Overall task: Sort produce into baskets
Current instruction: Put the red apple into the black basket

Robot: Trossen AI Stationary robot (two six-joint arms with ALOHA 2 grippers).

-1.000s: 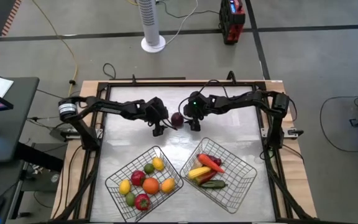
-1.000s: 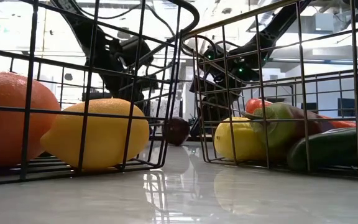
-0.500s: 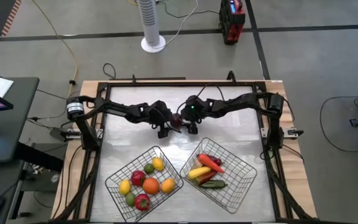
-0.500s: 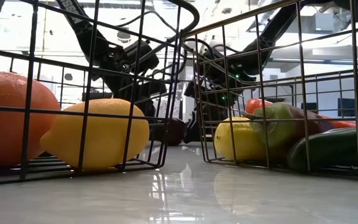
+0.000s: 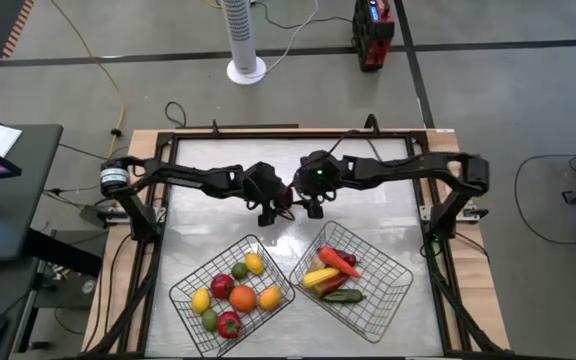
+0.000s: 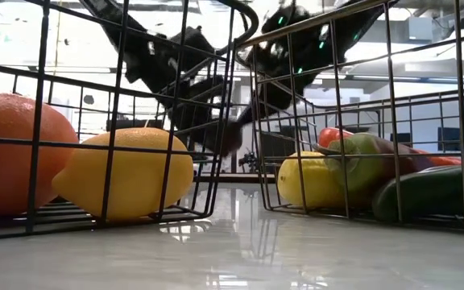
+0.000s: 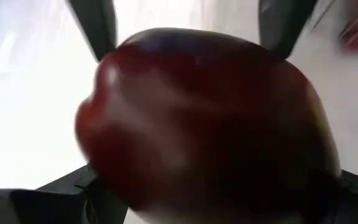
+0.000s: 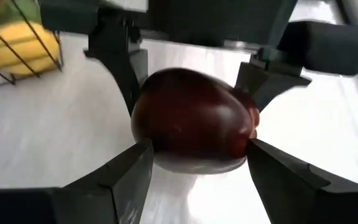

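A joint lift is what this looks like: the dark red fruit (image 8: 191, 124) hangs clear of the table (image 5: 368, 180), near its middle and just beyond the two baskets, with both arms meeting on it. The left gripper (image 5: 276, 205) comes at it from one side and the right gripper (image 5: 309, 205) from the other. The two wrist views face each other across the fruit.

In the right wrist view, the right arm's jaws are parted about as wide as the fruit, with a tip pressed against each flank. The left arm's jaws bracket it in the same way from the far side, touching it lower down. Both pairs stand open, with the fruit pressed between the two arms. Which of them carries more of the weight cannot be read from contact alone. In the left wrist view the fruit fills nearly the whole picture, which suggests it sits deep between that arm's jaws.

The double hold makes sense as a safeguard, since a smooth, rounded piece could roll away if one side let go too early.

The left basket (image 5: 213, 262) holds round pieces such as the lemon (image 6: 123, 173) and orange (image 6: 14, 149). The right basket (image 5: 378, 245) holds long ones, among them a cucumber (image 6: 433, 192). By shape, the fruit probably belongs with the round ones.
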